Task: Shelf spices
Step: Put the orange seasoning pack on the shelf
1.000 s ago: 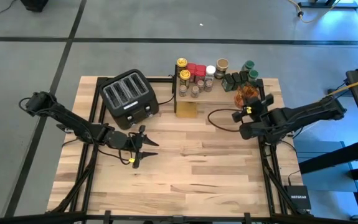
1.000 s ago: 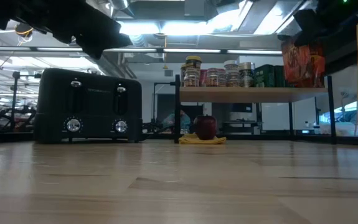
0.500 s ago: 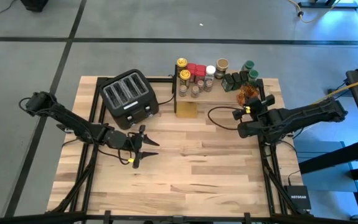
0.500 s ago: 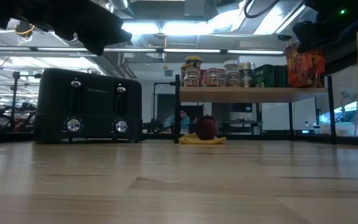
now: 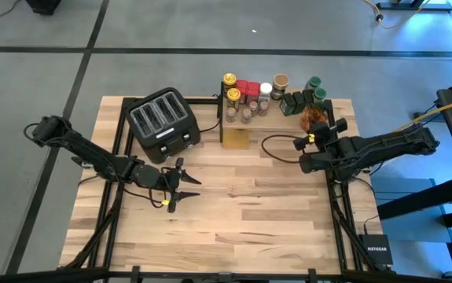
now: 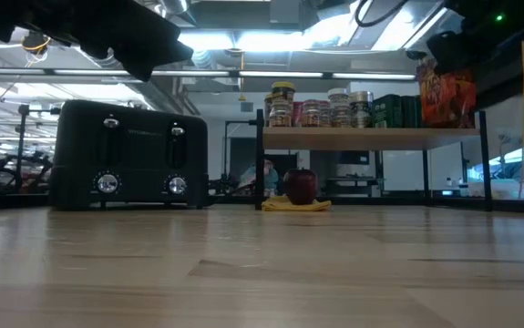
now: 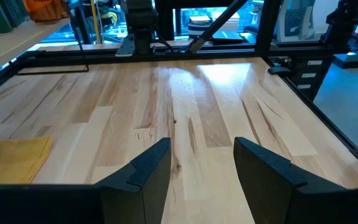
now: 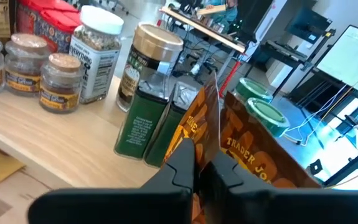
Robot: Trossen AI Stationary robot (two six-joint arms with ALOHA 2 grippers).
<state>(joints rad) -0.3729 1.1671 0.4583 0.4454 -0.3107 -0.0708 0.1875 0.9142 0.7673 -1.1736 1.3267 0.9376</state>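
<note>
The shelf stands at the table's far edge, right of centre. Its plank top carries several spices: jars with gold, red and white lids and green tins. My right gripper is shut on an orange-brown foil packet and holds it over the shelf's right end, next to the green tins. Left of centre, my left gripper hovers open over bare table with nothing between its fingers. My right gripper pinches an edge of the foil packet between its two fingers. They come roughly level from the table's right and near side. The packet stands about upright at the plank's right end. I cannot tell whether its bottom touches the plank.
A black four-slot toaster stands left of the shelf. Under the shelf lie a yellow cloth and a red apple. The wooden table is bare in the middle and near part.
My right gripper has turned a little and sunk slightly toward the shelf's right end, staying shut on the foil packet. The packet now stands more upright beside the green tins.
</note>
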